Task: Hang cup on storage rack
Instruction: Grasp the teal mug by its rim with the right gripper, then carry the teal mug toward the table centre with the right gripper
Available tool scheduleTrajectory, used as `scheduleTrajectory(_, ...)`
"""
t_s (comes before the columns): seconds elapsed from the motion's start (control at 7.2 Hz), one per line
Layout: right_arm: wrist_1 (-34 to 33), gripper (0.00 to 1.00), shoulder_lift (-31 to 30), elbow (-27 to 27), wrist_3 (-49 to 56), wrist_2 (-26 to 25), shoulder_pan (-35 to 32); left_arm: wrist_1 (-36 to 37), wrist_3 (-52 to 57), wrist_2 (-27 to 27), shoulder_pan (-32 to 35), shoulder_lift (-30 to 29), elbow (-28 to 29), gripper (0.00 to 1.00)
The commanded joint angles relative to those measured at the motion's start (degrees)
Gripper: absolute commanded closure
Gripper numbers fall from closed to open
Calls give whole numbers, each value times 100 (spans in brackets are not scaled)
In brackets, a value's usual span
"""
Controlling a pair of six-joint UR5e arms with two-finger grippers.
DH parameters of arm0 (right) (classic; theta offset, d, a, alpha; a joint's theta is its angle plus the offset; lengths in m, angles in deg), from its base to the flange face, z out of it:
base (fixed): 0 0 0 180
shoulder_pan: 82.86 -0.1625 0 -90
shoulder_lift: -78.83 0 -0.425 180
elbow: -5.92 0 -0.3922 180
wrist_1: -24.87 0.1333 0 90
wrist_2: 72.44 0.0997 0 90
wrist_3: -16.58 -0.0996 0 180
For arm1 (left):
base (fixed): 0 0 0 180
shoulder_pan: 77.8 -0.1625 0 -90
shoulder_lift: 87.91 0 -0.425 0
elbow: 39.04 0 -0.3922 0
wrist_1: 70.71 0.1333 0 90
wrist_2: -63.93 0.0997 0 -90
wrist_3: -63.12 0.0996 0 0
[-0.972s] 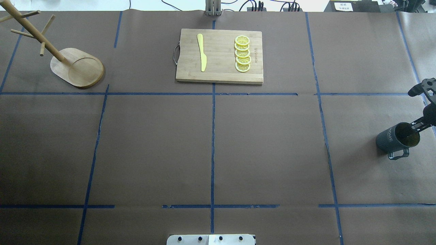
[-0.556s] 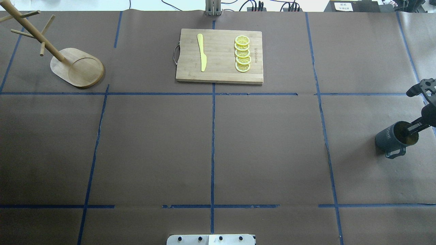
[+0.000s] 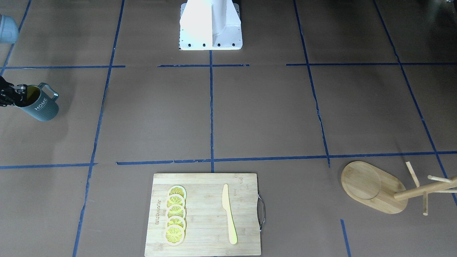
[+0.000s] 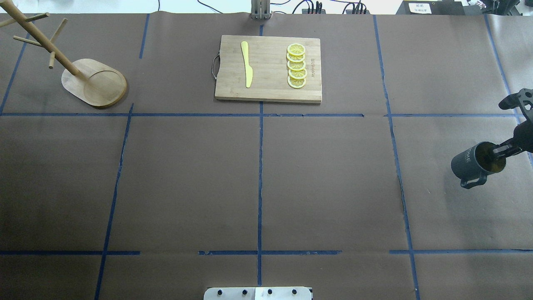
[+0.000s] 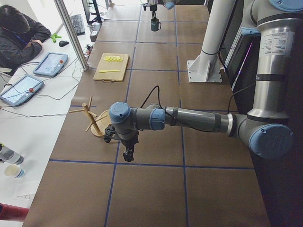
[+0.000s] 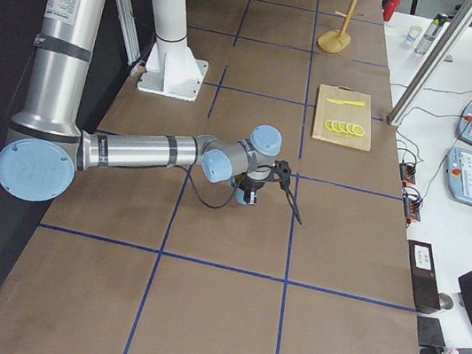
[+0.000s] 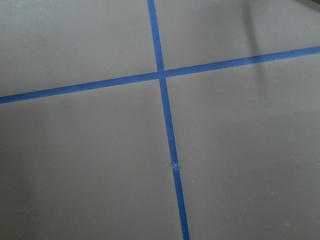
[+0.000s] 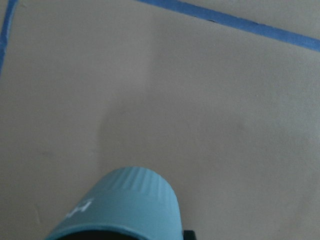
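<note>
Where the right hand (image 4: pixel 496 151) clamps its rim near the right edge of the tabletop (image 4: pixel 333 175), the cup (image 4: pixel 467 161) tilts, mouth toward that edge. Its handle points to the robot's edge.

Overhead from behind, front view opposite, sharing cutting board (image 4: pixel 270 54)
</note>
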Motion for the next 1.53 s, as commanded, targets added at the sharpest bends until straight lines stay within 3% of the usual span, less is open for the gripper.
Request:
scheduleTrajectory(0.0, -17, 100, 506, -461, -2266, -98, 572, 0, 4, -1, 0, 12, -13, 0)
scheduleTrajectory(0.14, -43, 100, 1023, -471, -3209, -352, 1071, 0, 4, -1, 0, 12, -13, 0)
scheduleTrajectory(0.28, -539, 100, 1602, -471, -3793, -676, 1459, 0, 4, -1, 0, 12, -13, 0)
scheduleTrajectory(0.42, -1527, 100, 2417, -463, -3929, -1054, 1759, -8, 4, -1, 0, 12, -13, 0)
scheduleTrajectory(0.56, -2103, 100, 3026, -375, -4139, -1362, 2145, -8, 4, -1, 0, 12, -13, 0)
scheduleTrajectory(1.11, -2153, 97, 5031, 1273, -6036, -2006, 3000, 0, 4, -1, -9, 21, -13, 0)
scheduleTrajectory(1.39, -2152, 93, 5413, 1751, -6408, -2015, 3211, 0, 4, -1, -9, 30, -13, 0)
